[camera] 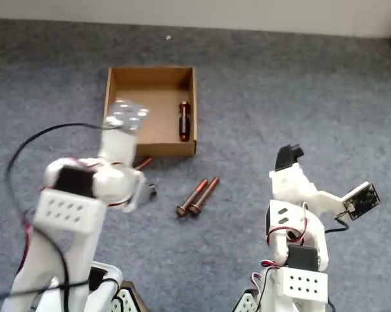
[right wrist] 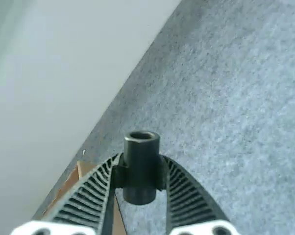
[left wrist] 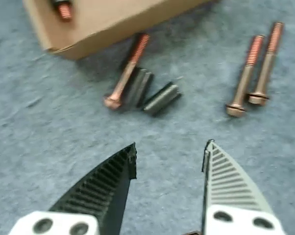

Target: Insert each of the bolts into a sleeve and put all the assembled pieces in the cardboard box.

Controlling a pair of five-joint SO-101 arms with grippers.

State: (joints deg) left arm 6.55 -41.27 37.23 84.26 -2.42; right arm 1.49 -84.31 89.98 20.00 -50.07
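My left gripper [left wrist: 170, 147] hangs open over the carpet, nothing between its fingers. Just beyond its tips lie a copper bolt [left wrist: 125, 73] and two dark sleeves [left wrist: 137, 88] [left wrist: 161, 98], close to the front wall of the cardboard box [camera: 151, 148]. Two more bolts [camera: 195, 197] lie side by side on the carpet between the arms. One bolt-in-sleeve piece [camera: 184, 121] rests inside the box along its right wall. My right gripper [right wrist: 140, 164] is shut on a dark sleeve [right wrist: 140, 147], held up off the carpet with its open end facing the wrist camera; that gripper [camera: 290, 156] is right of the bolts.
Grey carpet [camera: 280, 84] covers the whole work area, with a pale wall [camera: 247, 10] along the far edge. A black cable [camera: 33, 140] loops left of the left arm. Open carpet lies right of the box.
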